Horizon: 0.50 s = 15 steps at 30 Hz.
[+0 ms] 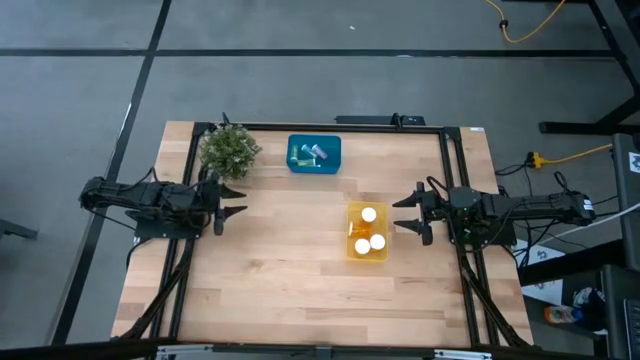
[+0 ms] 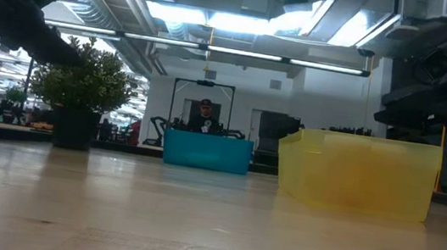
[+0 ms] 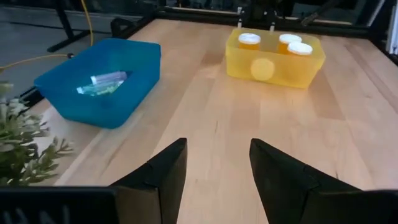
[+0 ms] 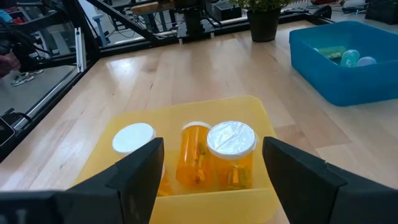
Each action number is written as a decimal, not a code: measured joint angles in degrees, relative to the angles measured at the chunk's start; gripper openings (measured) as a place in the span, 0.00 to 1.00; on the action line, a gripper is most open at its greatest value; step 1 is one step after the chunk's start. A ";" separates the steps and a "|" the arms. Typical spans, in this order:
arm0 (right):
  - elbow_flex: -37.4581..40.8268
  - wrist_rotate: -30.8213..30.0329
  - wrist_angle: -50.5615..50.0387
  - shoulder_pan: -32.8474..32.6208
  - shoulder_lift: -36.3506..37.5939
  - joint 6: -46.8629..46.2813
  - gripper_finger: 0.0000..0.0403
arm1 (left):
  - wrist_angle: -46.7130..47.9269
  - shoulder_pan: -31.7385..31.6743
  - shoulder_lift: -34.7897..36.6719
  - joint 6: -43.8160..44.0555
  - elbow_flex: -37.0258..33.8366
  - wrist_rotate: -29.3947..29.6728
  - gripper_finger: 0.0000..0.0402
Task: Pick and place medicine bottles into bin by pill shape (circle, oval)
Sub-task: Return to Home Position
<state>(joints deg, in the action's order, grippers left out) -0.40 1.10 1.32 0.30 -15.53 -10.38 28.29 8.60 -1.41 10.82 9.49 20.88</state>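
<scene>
Three orange bottles with white caps stand upright in the yellow bin right of the table's middle; they also show in the right wrist view. Several pale teal and light bottles lie in the blue bin at the far middle, also seen in the left wrist view. My left gripper is open and empty at the table's left, beside the plant. My right gripper is open and empty just right of the yellow bin.
A small potted plant stands at the far left, close to my left gripper. Black frame rails run along the table's left and right sides. Bare wood lies across the middle and near half.
</scene>
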 joint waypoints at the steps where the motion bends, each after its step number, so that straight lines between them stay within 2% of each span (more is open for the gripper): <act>1: 0.00 0.00 0.00 0.00 0.00 -0.01 0.68 | 0.09 0.01 0.00 0.07 -0.02 0.41 0.42; 6: 0.00 0.01 0.00 0.00 0.00 0.00 0.68 | 0.73 0.00 -0.02 2.56 -0.46 3.64 0.42; 15: 0.00 -0.04 0.01 0.00 0.00 0.21 0.68 | 0.84 0.02 -0.09 2.37 -0.46 4.97 0.42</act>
<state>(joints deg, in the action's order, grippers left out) -0.40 1.06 1.33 0.30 -15.53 -10.17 29.12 8.62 -1.50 13.19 9.04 25.84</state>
